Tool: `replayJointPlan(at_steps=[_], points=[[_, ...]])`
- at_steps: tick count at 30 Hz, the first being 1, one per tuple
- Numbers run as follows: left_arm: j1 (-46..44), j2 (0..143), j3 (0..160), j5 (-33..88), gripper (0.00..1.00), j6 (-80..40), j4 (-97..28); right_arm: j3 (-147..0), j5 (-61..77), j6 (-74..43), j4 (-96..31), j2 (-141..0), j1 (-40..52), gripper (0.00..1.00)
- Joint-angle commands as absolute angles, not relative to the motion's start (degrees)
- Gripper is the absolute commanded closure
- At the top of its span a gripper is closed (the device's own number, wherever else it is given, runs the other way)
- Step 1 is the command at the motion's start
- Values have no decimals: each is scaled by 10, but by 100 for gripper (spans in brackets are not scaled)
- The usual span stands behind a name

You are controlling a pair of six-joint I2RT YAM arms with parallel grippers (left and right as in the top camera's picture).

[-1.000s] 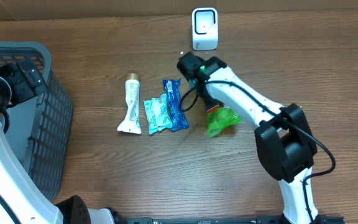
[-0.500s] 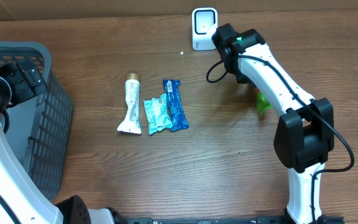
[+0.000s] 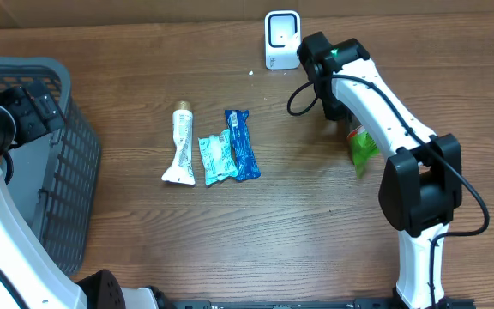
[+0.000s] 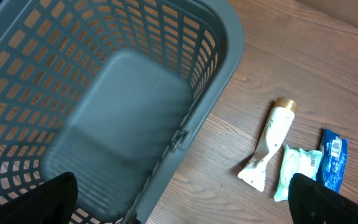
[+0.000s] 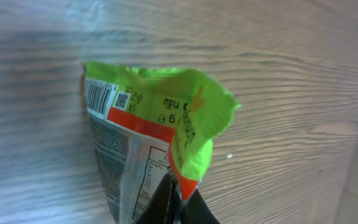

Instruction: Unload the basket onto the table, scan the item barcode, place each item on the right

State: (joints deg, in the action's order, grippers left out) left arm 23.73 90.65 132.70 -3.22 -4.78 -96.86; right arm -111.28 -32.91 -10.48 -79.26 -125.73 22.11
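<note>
The setting looks like a mock shop checkout in a robotics lab: a wooden tabletop [image 3: 187, 249] carries a small white barcode scanner [image 3: 282, 39] at its far edge, a grey plastic shopping basket [image 3: 75, 154] on the left, and packaged goods [image 3: 215, 159] in a row, flanked by white robot arms [image 3: 376, 94].

Matt wood-grain table [image 3: 230, 240], grey plastic lattice basket [image 4: 229, 37], crinkled glossy green packet [image 5: 185, 112], shiny blue wrapper [image 3: 242, 146], smooth white plastic scanner [image 3: 282, 39]

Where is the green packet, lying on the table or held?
Held: the right gripper has its jaws shut on one edge of the green packet.
</note>
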Motion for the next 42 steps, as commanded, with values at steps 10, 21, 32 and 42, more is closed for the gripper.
replayJointPlan(at_steps=[10, 21, 32, 42], points=[[240, 907, 1335, -30, 0, -56, -968, -1126, -290, -135, -815, -1294, 273, 97], [240, 907, 1335, -30, 1, -56, -968, -1138, -569, -357, -958, -1293, 283, 97], [240, 907, 1335, -30, 0, -56, -968, -1141, -566, -309, -940, -1291, 242, 97], [240, 907, 1335, -30, 0, -56, -968, -1141, -446, -223, -875, -1291, 254, 97]])
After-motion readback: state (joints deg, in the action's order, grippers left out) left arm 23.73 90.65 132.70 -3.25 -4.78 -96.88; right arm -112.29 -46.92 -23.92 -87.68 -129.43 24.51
